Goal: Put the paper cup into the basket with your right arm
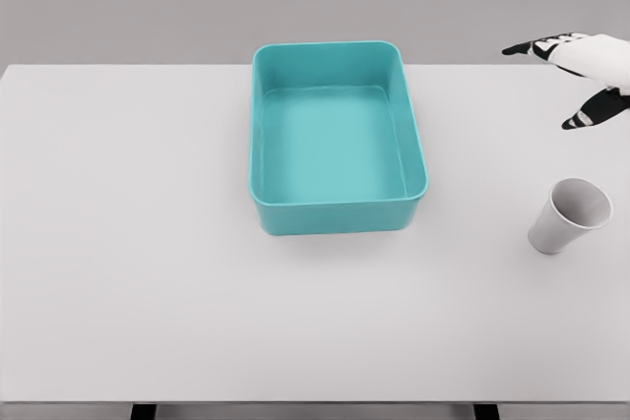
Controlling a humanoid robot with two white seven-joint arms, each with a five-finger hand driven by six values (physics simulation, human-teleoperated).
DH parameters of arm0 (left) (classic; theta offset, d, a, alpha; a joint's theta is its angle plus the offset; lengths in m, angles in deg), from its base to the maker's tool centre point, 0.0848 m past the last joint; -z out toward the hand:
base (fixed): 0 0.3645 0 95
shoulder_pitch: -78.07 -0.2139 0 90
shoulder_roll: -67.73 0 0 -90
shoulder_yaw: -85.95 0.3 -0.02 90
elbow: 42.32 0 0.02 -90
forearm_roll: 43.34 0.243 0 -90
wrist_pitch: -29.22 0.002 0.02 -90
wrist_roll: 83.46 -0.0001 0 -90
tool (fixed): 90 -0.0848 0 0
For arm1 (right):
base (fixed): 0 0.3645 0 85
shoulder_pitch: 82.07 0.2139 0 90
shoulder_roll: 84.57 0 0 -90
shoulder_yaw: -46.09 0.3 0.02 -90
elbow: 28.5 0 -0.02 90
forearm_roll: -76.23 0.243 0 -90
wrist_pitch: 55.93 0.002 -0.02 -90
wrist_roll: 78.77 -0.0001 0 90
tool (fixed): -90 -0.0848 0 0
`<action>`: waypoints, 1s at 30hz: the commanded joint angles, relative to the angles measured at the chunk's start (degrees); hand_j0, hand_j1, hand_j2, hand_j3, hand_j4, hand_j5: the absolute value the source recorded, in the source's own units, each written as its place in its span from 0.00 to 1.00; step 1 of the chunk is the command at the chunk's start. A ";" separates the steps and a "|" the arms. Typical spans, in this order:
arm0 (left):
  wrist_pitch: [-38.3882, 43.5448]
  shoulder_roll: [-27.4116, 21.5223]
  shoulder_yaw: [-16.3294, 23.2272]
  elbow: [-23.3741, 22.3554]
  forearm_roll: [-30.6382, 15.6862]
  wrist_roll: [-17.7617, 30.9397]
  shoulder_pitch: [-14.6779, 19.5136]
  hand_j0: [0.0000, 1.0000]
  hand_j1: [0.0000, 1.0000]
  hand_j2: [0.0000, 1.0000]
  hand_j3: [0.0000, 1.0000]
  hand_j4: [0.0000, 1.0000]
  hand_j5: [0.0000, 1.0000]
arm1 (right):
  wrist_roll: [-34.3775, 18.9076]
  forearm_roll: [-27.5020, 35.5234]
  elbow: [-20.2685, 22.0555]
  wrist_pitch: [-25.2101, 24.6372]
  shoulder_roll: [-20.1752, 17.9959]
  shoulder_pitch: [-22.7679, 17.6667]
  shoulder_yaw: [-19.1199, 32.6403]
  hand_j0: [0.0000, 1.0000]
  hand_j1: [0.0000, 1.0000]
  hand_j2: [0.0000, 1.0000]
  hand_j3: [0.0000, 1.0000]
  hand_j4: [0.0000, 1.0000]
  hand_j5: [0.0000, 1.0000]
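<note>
A white paper cup point(568, 215) stands on the white table at the right, its open mouth tilted up toward me. A teal rectangular basket point(338, 202) sits at the table's middle, with nothing inside it. My right hand point(551, 81) comes in at the upper right edge, above and beyond the cup and well apart from it. Its black-tipped fingers point(536, 47) are spread and the thumb is held away, with nothing between them. The left arm does not show.
The white table point(128, 243) reaches to the left, right and front edges of the picture, with a grey wall behind. Two dark table legs show at the bottom edge.
</note>
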 commanded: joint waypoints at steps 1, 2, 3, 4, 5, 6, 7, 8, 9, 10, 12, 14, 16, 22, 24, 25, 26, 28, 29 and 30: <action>0.00 0.00 0.00 0.00 -0.04 0.00 0.00 1.00 1.00 1.00 1.00 1.00 1.00 | 0.02 0.10 -0.02 0.03 0.12 0.00 0.02 1.00 1.00 1.00 1.00 1.00 1.00; 0.00 0.00 0.00 0.00 -0.04 0.00 0.00 1.00 1.00 1.00 1.00 1.00 1.00 | 0.02 0.10 -0.11 0.03 0.21 0.00 0.11 1.00 1.00 1.00 1.00 1.00 1.00; 0.00 0.00 0.00 0.00 0.04 0.00 0.00 1.00 1.00 1.00 1.00 1.00 1.00 | 0.02 0.19 -0.11 0.03 0.38 0.00 0.37 1.00 1.00 1.00 1.00 1.00 1.00; 0.00 0.00 0.00 0.00 0.04 0.00 0.00 1.00 1.00 1.00 1.00 1.00 1.00 | 0.02 0.28 -0.11 0.03 0.82 0.00 0.55 1.00 1.00 1.00 1.00 1.00 1.00; 0.00 0.00 0.00 0.00 -0.04 0.00 0.00 1.00 1.00 1.00 1.00 1.00 1.00 | 0.02 0.28 -0.11 0.11 0.83 0.00 0.64 1.00 1.00 1.00 1.00 1.00 1.00; 0.00 0.00 0.00 0.00 0.04 0.00 0.00 1.00 1.00 1.00 1.00 1.00 1.00 | 0.02 0.28 -0.11 0.11 0.74 0.00 0.99 1.00 1.00 1.00 1.00 1.00 1.00; 0.00 0.00 0.00 0.00 0.04 0.00 0.00 1.00 1.00 1.00 1.00 1.00 1.00 | 0.02 0.37 -0.46 0.03 0.65 -0.09 1.34 1.00 1.00 1.00 1.00 1.00 1.00; 0.00 0.00 0.00 0.00 0.04 0.00 0.00 1.00 1.00 1.00 1.00 1.00 1.00 | 0.02 0.63 -0.81 0.03 0.56 -0.09 2.57 1.00 1.00 1.00 1.00 1.00 1.00; 0.00 0.00 0.00 0.00 -0.04 0.00 0.00 1.00 1.00 1.00 1.00 1.00 1.00 | 0.02 0.63 -1.16 0.03 0.47 -0.09 3.44 1.00 1.00 1.00 1.00 1.00 1.00; 0.00 0.00 0.00 0.00 -0.05 0.00 0.00 1.00 1.00 1.00 1.00 1.00 1.00 | 0.02 0.89 -2.30 0.11 0.30 -0.18 4.94 1.00 1.00 1.00 1.00 1.00 1.00; 0.00 0.00 0.00 0.00 0.04 0.00 0.00 1.00 1.00 1.00 1.00 1.00 1.00 | 0.02 10.81 -8.00 3.62 -0.05 -0.26 8.02 1.00 1.00 1.00 1.00 1.00 1.00; 0.00 0.00 0.00 0.00 -0.05 0.00 0.00 1.00 1.00 1.00 1.00 1.00 1.00 | 0.02 25.04 -17.41 10.04 -0.41 -0.53 8.37 1.00 1.00 1.00 1.00 1.00 1.00; 0.00 0.00 0.00 0.00 0.04 0.00 0.00 1.00 1.00 1.00 1.00 1.00 1.00 | 0.02 42.45 -30.15 13.21 0.39 -0.70 8.46 1.00 1.00 1.00 1.00 1.00 1.00; 0.00 0.00 0.00 0.00 0.04 0.00 0.00 1.00 1.00 1.00 1.00 1.00 1.00 | 0.02 42.56 -32.10 13.47 -1.63 -2.81 7.93 1.00 1.00 1.00 1.00 1.00 1.00; 0.00 0.00 0.00 0.00 0.04 0.00 0.00 1.00 1.00 1.00 1.00 1.00 1.00 | 0.02 42.56 -32.10 14.26 -3.13 -5.53 8.37 1.00 1.00 1.00 1.00 1.00 1.00; 0.00 0.00 0.00 0.00 0.04 0.00 0.00 1.00 1.00 1.00 1.00 1.00 1.00 | 0.02 42.64 -32.10 15.40 -3.74 -6.41 8.37 1.00 1.00 1.00 1.00 1.00 1.00; 0.00 0.00 0.00 0.00 0.04 0.00 0.00 1.00 1.00 1.00 1.00 1.00 1.00 | 0.02 42.73 -32.10 16.55 -4.45 -7.91 8.37 1.00 1.00 1.00 1.00 1.00 1.00; 0.00 0.00 0.00 0.00 0.04 0.00 0.00 1.00 1.00 1.00 1.00 1.00 1.00 | 0.02 42.99 -32.36 18.57 -5.06 -9.23 8.46 1.00 1.00 1.00 1.00 1.00 1.00; 0.00 0.00 0.00 0.00 0.04 0.00 0.00 1.00 1.00 1.00 1.00 1.00 1.00 | 0.02 42.99 -32.54 18.66 -4.98 -9.32 8.46 1.00 1.00 1.00 1.00 1.00 1.00; 0.00 0.00 0.00 0.00 0.04 0.00 0.00 1.00 1.00 1.00 1.00 1.00 1.00 | 0.02 42.99 -32.54 19.27 -5.06 -9.75 8.46 1.00 1.00 1.00 1.00 1.00 1.00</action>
